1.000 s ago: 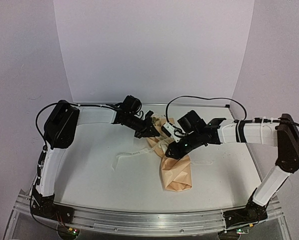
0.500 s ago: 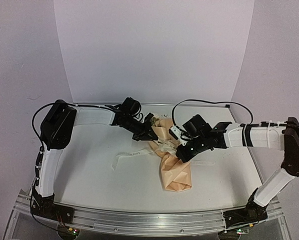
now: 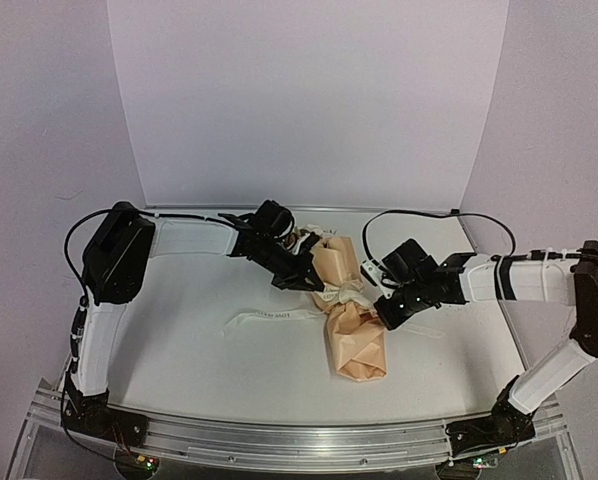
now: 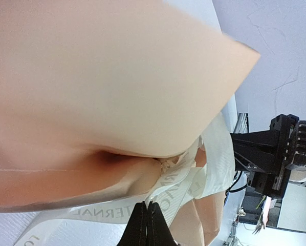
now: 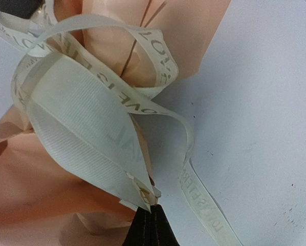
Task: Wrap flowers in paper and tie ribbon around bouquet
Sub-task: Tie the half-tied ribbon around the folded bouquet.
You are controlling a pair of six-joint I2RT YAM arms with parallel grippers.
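The bouquet (image 3: pixel 351 332) lies on the table (image 3: pixel 179 350), just right of centre in the overhead view. It runs lengthwise from the upper middle of the frame down toward the lower middle. The tan paper (image 3: pixel 335 262) is crumpled round the bundle. A few of the flowers (image 3: pixel 304 241) peek out at the upper end, partly hidden behind the left arm. The cream ribbon (image 3: pixel 344 294) is looped round the waist of the bundle. 1 loose tail trails off to the left and lies flat on the table, with printed letters on it.

The 2 arms reach in from either side. The left fingers (image 3: pixel 301 280) sit at the upper left of the waist, clenched tight. In the left wrist view they pinch a strand of ribbon at the bottom centre of the frame, under a big fold of paper. The right fingers (image 3: pixel 386 316) sit at the right of the waist, also clamped together. In the right wrist view they grip a folded bit of ribbon at the bottom of the frame, with loose loops standing up over the paper.
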